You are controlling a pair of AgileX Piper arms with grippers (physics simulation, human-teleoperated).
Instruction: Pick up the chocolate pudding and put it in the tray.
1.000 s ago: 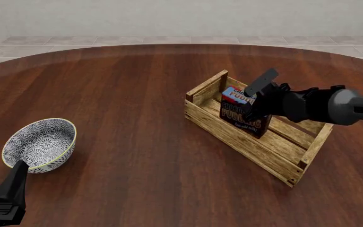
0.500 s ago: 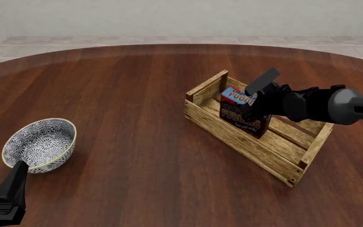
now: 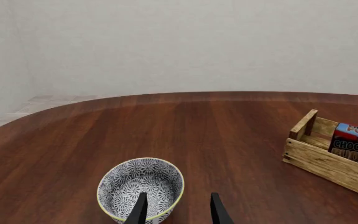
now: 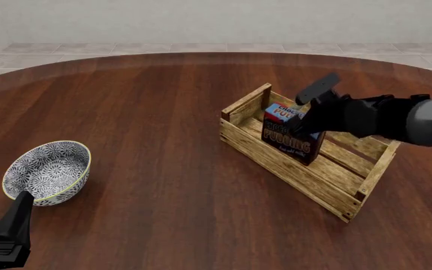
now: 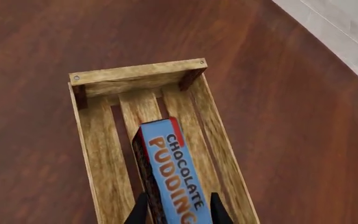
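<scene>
The chocolate pudding [image 4: 294, 134] is seen standing upright inside the tray [image 4: 276, 160], just under the right claw [image 4: 304, 115], whose fingers are spread at both its sides, so the placing is judged done and only the retreat is left.

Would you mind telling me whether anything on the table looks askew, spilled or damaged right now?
Nothing looks spilled or damaged. The chocolate pudding stands on edge inside the tray rather than lying flat, with the right claw around its top. The bowl lies tipped on its side, apart from the tray.
</scene>
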